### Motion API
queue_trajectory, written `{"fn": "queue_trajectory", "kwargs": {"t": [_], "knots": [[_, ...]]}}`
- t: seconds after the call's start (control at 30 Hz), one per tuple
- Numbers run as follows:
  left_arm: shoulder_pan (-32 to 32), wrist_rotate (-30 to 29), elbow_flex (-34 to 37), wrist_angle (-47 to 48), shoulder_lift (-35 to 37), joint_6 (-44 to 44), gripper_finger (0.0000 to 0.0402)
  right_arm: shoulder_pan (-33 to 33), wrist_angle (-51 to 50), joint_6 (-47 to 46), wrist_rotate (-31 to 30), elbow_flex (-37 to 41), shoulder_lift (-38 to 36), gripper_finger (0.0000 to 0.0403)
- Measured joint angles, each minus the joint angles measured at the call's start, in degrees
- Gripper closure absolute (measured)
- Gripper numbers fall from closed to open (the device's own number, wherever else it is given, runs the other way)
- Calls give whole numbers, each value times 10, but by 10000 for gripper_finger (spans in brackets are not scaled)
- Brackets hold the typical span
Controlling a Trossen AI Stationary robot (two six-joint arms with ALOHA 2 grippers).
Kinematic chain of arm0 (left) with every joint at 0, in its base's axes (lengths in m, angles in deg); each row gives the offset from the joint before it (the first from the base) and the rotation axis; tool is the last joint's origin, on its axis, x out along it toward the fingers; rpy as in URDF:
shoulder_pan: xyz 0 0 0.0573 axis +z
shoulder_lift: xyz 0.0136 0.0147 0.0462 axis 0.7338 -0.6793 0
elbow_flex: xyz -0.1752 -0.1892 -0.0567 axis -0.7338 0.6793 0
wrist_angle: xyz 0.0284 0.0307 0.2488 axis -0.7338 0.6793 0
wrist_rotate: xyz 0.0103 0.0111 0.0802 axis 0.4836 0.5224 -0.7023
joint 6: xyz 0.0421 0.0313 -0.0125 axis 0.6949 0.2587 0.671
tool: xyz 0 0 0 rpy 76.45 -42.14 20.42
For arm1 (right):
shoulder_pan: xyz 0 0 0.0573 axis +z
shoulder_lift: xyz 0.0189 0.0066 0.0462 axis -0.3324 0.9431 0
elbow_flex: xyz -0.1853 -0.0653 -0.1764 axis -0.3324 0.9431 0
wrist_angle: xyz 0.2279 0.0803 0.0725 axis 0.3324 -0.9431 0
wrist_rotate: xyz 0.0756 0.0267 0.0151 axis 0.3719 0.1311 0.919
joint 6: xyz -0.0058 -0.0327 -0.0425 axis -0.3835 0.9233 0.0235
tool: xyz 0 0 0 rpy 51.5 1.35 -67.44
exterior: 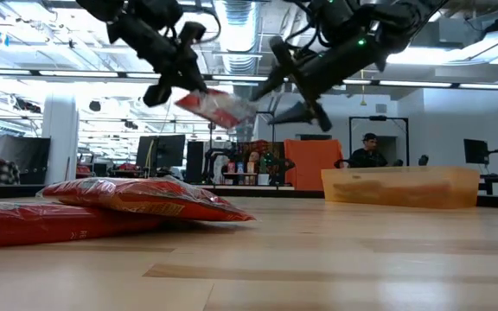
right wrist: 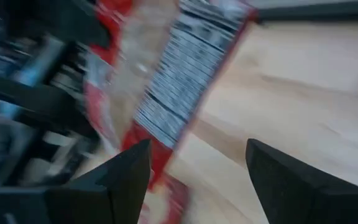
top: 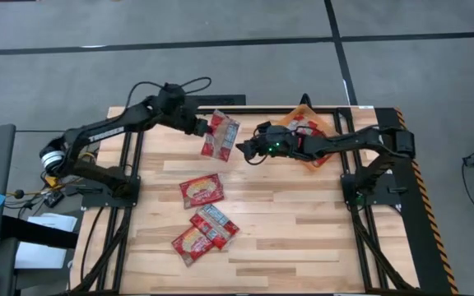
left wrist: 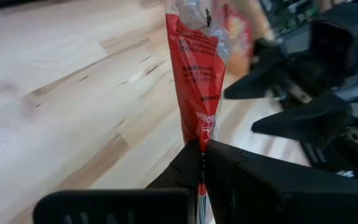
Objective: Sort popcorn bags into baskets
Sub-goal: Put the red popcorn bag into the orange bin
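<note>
My left gripper (top: 201,126) is shut on a red popcorn bag (top: 220,136) and holds it above the table's far middle; the bag also shows in the low view (exterior: 219,105). My right gripper (top: 243,150) is open just right of this bag, its fingers (right wrist: 129,174) apart and pointing at the bag's printed panel (right wrist: 179,81) without touching it. Three more bags (top: 202,190) (top: 217,223) (top: 190,244) lie flat on the table nearer the front. The orange basket (top: 315,160) stands at the far right under my right arm, with red bags (top: 307,126) in it. My left gripper pinches the bag between its two fingers (left wrist: 194,163) at the bag's left end (left wrist: 199,134), coming from the table's left. The bag sticks out beyond the fingertips toward my right gripper, lifted clear of the table and sloping a little downward in the low view.
Bare wood lies between the held bag and the three bags at the front. The basket shows in the low view (exterior: 400,186) at the right. The table's black frame rails (top: 130,164) run along both sides. People and equipment show in the room behind.
</note>
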Motion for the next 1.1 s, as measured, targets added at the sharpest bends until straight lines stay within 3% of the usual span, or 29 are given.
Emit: {"fn": "queue_trajectory", "kwargs": {"t": [0.27,0.53,0.67,0.9,1.1], "knots": [[-18,-27,-1,-7,43,-25,401,0,155,32,25,-1,48,117],[-46,-40,-1,-9,43,-33,401,-9,228,42,80,-17,96,128],[-53,-44,-1,-8,43,-38,401,-5,219,45,95,-40,110,190],[-57,-68,-1,-3,44,-39,398,2,218,49,100,-55,112,375],[-58,-66,-2,-11,44,-21,351,0,169,58,103,-55,70,377]]}}
